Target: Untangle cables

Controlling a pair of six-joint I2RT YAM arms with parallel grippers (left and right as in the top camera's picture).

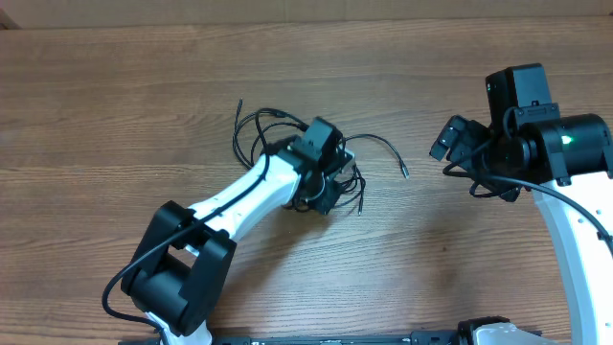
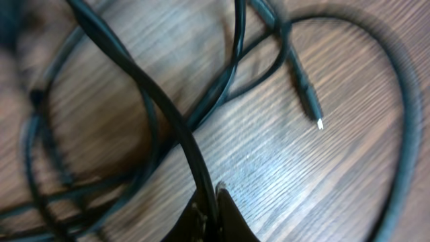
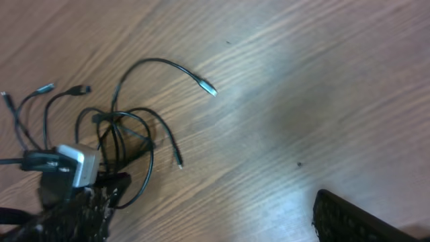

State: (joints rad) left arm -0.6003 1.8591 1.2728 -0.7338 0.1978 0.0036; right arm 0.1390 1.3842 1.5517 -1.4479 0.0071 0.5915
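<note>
Left claw [image 2: 213,208]: clenched on one strand of the cables [image 2: 181,131], down low over the tabletop [image 1: 421,259], nose right in the knot.
Right claw [image 1: 448,137]: parked off to the side, well apart from the pile. Nothing in it that I could see, and honestly couldn't tell if it was spread or closed.
Cables: one tangled heap around mid-tabletop, under and around the left claw. A few ends poked out, and one long strand arced off toward the right with its plug [image 3: 209,88] lying free.
Risk, dragging: nothing pinned the rest of the heap, so a pull on that one strand looked likely to tow the whole mess along instead of freeing it.
Risk, tightening: other loops crossed the pinched strand just beside the grip, so a straight pull could have cinched the knot harder.
Risk, slipping: thin cord held at the very tips, so a bit of resistance might have popped it out.
Risk, double grab: the wrist view was blurry, so I couldn't tell if a second strand got caught too.
Risk, snag: a plug could have hooked in a loop on its way through.
</note>
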